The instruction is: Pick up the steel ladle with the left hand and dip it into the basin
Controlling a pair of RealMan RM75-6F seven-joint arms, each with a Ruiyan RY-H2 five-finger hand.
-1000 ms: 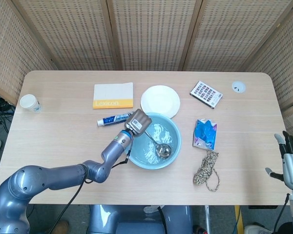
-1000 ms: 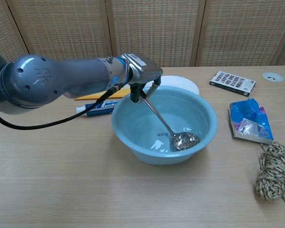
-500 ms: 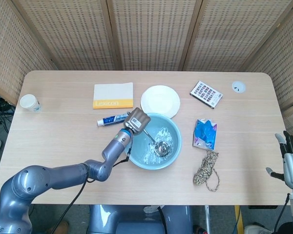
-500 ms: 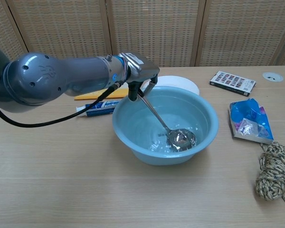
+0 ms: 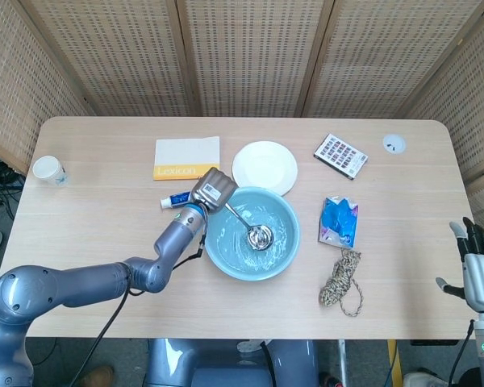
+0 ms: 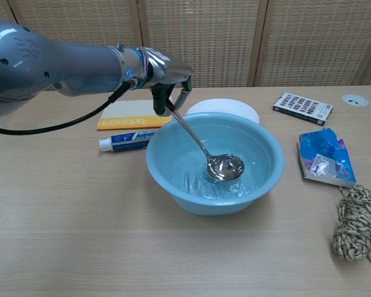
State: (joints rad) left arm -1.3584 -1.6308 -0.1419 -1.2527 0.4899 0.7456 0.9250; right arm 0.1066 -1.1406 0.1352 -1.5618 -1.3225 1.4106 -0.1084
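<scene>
My left hand (image 5: pixel 210 190) (image 6: pixel 167 83) grips the top of the steel ladle's handle above the basin's left rim. The steel ladle (image 5: pixel 256 235) (image 6: pixel 226 167) slants down to the right, its bowl inside the light blue basin (image 5: pixel 290 218) (image 6: pixel 269 145), just over the rippling water at the middle. My right hand (image 5: pixel 477 262) hangs off the table's right edge, fingers spread, holding nothing; the chest view does not show it.
A toothpaste tube (image 5: pixel 177 198) (image 6: pixel 125 142) lies left of the basin. A yellow-edged book (image 5: pixel 186 157), a white plate (image 5: pixel 264 166), a blue packet (image 5: pixel 340 220) (image 6: pixel 324 156), a rope bundle (image 5: pixel 342 280) (image 6: pixel 356 223), a card box (image 5: pixel 340 155) and a paper cup (image 5: pixel 48 170) also sit on the table.
My left hand has risen and drawn back to the left, pulling the ladle's bowl from the basin's right side up to its middle. The water ripples.
</scene>
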